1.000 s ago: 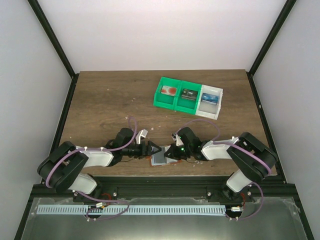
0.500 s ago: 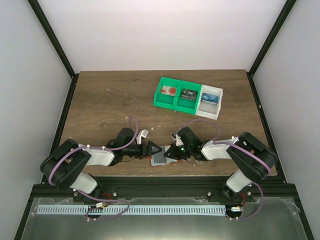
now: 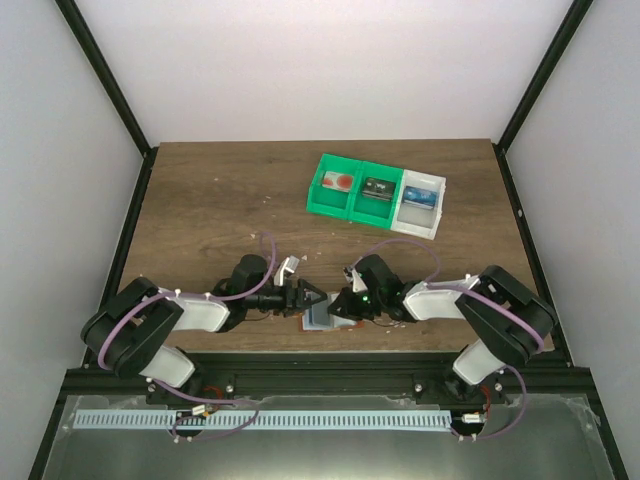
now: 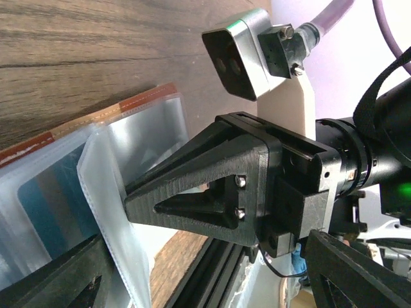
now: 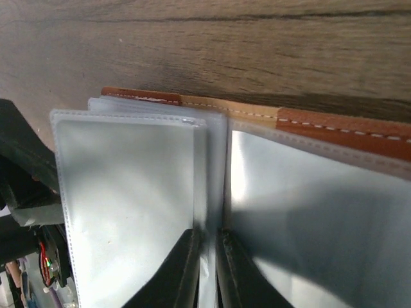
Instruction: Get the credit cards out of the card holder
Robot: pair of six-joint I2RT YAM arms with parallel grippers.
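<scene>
Top external view, and the wooden table (image 3: 200, 200) has both arms low at its near edge, meeting over the card holder (image 3: 318, 320), well apart from the green and white bins (image 3: 375, 195) at the back. That holder lies open, clear sleeves fanned. Now the left gripper (image 3: 306, 297) stands wide apart beside it. The right gripper (image 5: 209, 269) is pinched together on one sleeve's edge. A blue card (image 4: 48, 205) shows through a sleeve, inside the holder.
</scene>
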